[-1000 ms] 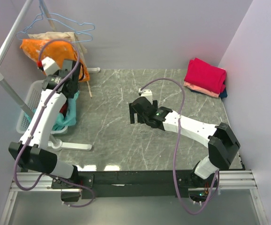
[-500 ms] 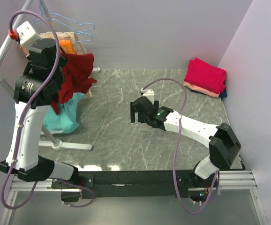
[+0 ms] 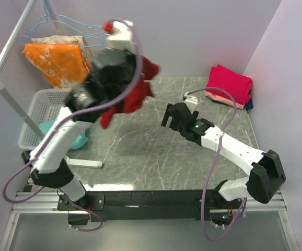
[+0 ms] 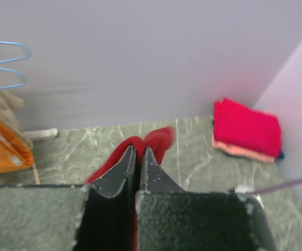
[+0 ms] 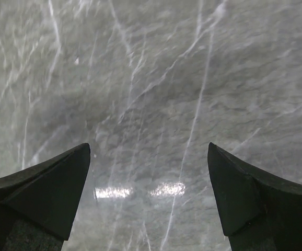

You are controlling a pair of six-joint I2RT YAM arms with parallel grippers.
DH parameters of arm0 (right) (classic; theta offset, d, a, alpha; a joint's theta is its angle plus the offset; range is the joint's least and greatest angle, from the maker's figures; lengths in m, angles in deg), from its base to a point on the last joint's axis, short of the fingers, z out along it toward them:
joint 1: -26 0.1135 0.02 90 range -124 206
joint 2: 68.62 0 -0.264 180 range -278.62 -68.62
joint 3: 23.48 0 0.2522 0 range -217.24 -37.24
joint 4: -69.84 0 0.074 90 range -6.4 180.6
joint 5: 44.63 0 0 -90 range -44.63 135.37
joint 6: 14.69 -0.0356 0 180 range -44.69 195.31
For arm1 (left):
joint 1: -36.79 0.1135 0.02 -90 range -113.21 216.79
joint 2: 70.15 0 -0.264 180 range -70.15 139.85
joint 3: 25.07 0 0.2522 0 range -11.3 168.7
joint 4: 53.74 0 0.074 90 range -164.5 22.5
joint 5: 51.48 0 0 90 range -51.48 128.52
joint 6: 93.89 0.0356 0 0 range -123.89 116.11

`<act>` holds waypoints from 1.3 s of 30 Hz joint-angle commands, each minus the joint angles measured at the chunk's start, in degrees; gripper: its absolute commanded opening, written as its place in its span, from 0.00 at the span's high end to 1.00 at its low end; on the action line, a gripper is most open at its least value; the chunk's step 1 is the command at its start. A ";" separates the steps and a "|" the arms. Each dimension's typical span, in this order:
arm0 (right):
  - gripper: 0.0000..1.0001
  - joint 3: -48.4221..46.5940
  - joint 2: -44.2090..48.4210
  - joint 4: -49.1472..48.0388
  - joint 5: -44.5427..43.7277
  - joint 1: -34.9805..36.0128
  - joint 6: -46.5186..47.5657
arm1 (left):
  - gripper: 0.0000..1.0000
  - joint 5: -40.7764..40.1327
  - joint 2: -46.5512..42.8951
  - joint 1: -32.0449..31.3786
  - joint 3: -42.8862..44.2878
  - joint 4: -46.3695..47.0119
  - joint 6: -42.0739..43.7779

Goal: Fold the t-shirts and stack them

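Note:
My left gripper [image 3: 120, 78] is shut on a dark red t-shirt [image 3: 135, 94] and holds it high above the table, the cloth hanging loose below. In the left wrist view the shirt [image 4: 156, 138] shows between and past the closed fingers [image 4: 138, 157]. My right gripper [image 3: 167, 116] is open and empty above the bare grey marble table [image 3: 140, 151]; its fingertips [image 5: 72, 178] stand wide apart. A stack of folded shirts [image 3: 228, 86], bright pink over peach and dark blue, lies at the back right; it also shows in the left wrist view [image 4: 247, 130]. A teal shirt [image 3: 67, 133] lies partly in the basket.
A white laundry basket [image 3: 33, 112] stands at the left. A white rack pole [image 3: 7, 97] with its foot [image 3: 83, 163] stands beside it. Wire hangers [image 3: 72, 26] and an orange garment [image 3: 57, 63] hang at the back left. Walls close in at the back and right.
My left arm has swung up and to the right, carrying the dark red shirt from over the basket toward the table's middle. My right gripper has moved right and farther back.

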 commanded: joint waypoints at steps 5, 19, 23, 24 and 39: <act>0.01 1.87 7.15 4.20 -8.16 -3.05 -6.83 | 0.99 -8.79 2.15 -5.85 -8.54 6.85 0.31; 0.02 4.51 13.06 8.17 -11.08 -3.58 -9.13 | 0.76 3.96 5.31 3.11 -51.44 -1.55 -32.09; 0.01 2.93 8.49 8.62 -6.51 -3.75 -6.32 | 0.17 -1.41 2.42 8.56 -54.97 -7.36 -45.21; 0.01 2.93 7.95 7.22 -4.15 -3.75 -5.10 | 0.05 -2.11 1.89 8.83 -55.23 -8.50 -45.93; 0.03 0.38 0.66 5.01 6.51 -5.77 -0.25 | 0.03 -3.08 -0.31 16.47 -57.95 -16.33 -53.67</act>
